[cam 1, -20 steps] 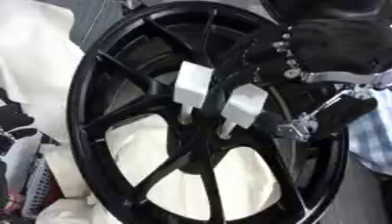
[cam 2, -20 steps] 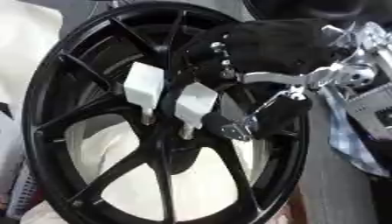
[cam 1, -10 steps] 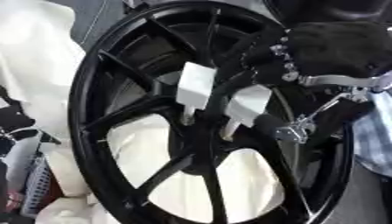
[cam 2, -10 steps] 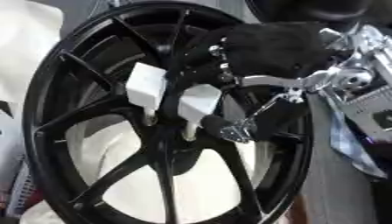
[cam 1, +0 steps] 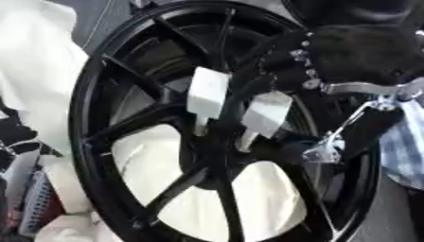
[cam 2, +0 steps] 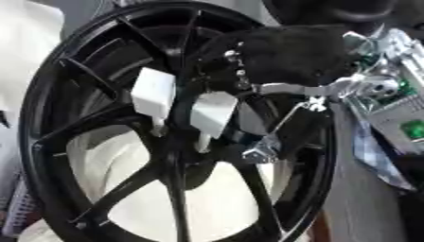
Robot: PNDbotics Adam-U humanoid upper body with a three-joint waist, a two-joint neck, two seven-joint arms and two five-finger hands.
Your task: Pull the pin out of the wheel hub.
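A black spoked wheel hub (cam 1: pixel 124 142) lies flat and fills both views. Two white pins with cube-shaped heads stick out of its centre: a left pin (cam 1: pixel 207 93) and a right pin (cam 1: pixel 267 115). My right hand (cam 1: pixel 360 59), black with silver linkages, comes in from the upper right and hovers just up and right of the right pin. Its fingers (cam 1: pixel 286 61) reach toward the pin's top edge, while the silver thumb tip (cam 1: pixel 324 150) is spread well below, right of the pin. The hand is open and nothing is held. My left hand does not show.
White cloth (cam 1: pixel 37 71) lies under and left of the wheel and shows through the lower spokes. A grey ribbed object (cam 1: pixel 33 205) sits at the lower left. Striped blue fabric (cam 1: pixel 406 146) hangs at the right edge beside the rim.
My right hand's thumb tip has dropped slightly lower beside the right pin. Both pins sit in the hub as before.
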